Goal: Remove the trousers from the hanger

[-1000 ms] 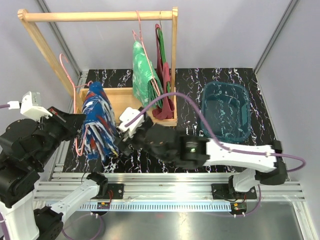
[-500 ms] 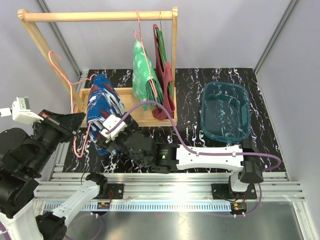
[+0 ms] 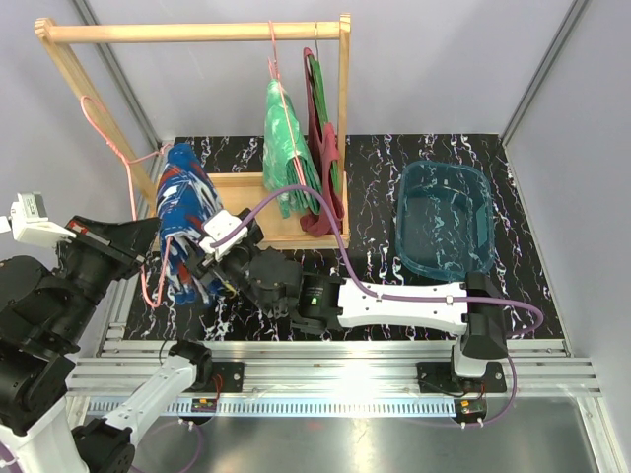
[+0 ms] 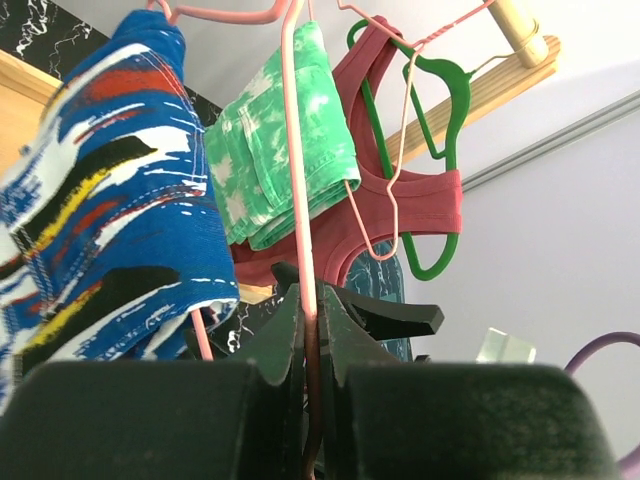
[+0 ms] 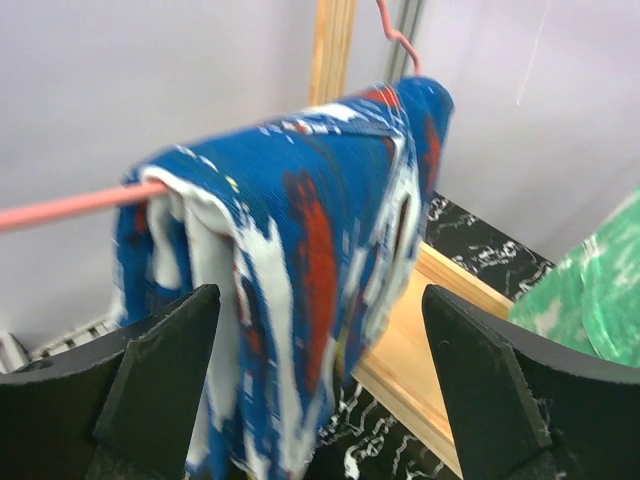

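Note:
The blue trousers (image 3: 185, 229) with red and white splashes hang folded over a pink hanger (image 3: 116, 148), off the rack and held out at the left. My left gripper (image 4: 310, 295) is shut on that hanger's wire (image 4: 298, 150). My right gripper (image 5: 320, 310) is open, one finger on either side of the blue trousers (image 5: 300, 250) without closing on them. In the top view the right gripper (image 3: 209, 261) is pressed against the cloth's lower right side. The green mottled trousers (image 3: 284, 138) hang from another pink hanger on the rack's rail.
The wooden rack (image 3: 197, 32) stands at the back left, its tray base (image 3: 246, 192) behind the blue trousers. A dark red garment (image 3: 323, 168) on a green hanger hangs beside the green trousers. A clear blue basin (image 3: 446, 219) lies at the right.
My right gripper has moved slightly left from beside the blue trousers until it straddles them. The left arm has barely moved, still gripping the wire.

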